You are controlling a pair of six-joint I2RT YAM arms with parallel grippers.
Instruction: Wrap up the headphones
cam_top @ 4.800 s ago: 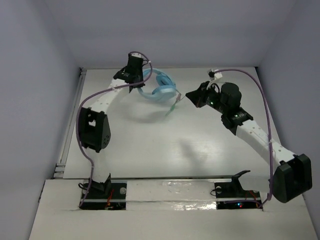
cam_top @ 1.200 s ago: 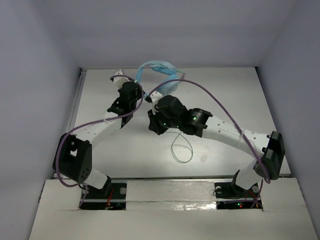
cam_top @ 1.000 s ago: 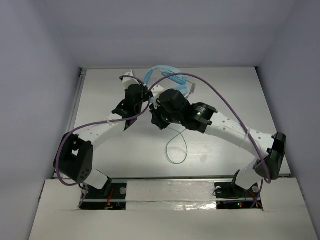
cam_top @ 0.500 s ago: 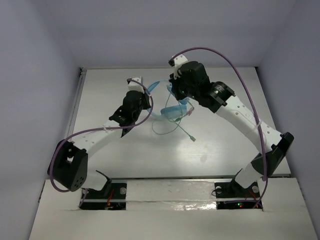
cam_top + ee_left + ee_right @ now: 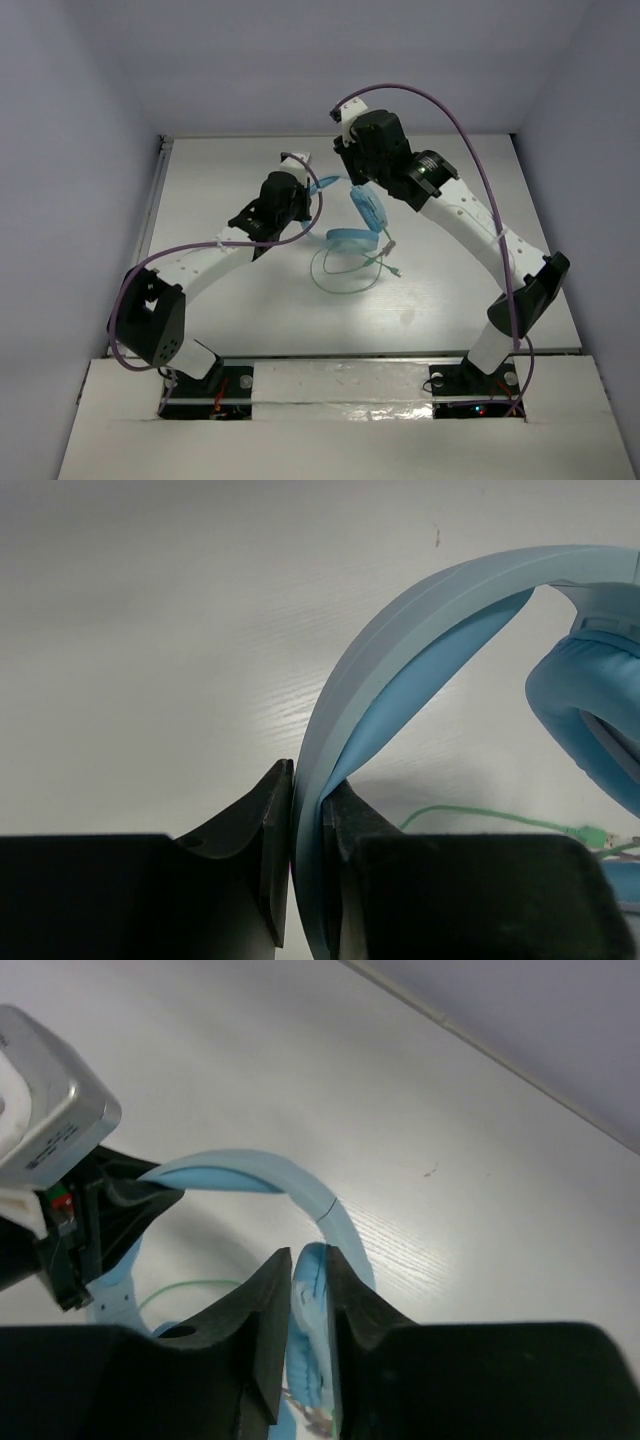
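The light blue headphones (image 5: 350,238) hang over the middle of the table, cups down. My left gripper (image 5: 303,192) is shut on the headband (image 5: 420,620), which is pinched flat between its fingers (image 5: 270,820). One padded cup (image 5: 590,720) shows to its right. My right gripper (image 5: 353,186) stands narrowly open just above the other cup (image 5: 312,1340). That cup sits edge-on in the gap, touching the right finger, with a thin slit on the left. The pale green cable (image 5: 345,293) lies in a loose loop on the table, plug (image 5: 393,268) at its right.
Purple arm cables arc over both arms, the right one high (image 5: 450,105) and the left one low (image 5: 170,262). The left wrist's silver camera block (image 5: 50,1090) is close beside my right gripper. Grey walls enclose the white table (image 5: 450,290); a rail (image 5: 140,260) runs along its left edge.
My right arm rose a little over the table's middle, and its jaws parted slightly. The headphones shifted right. The cable loop dropped onto the table.
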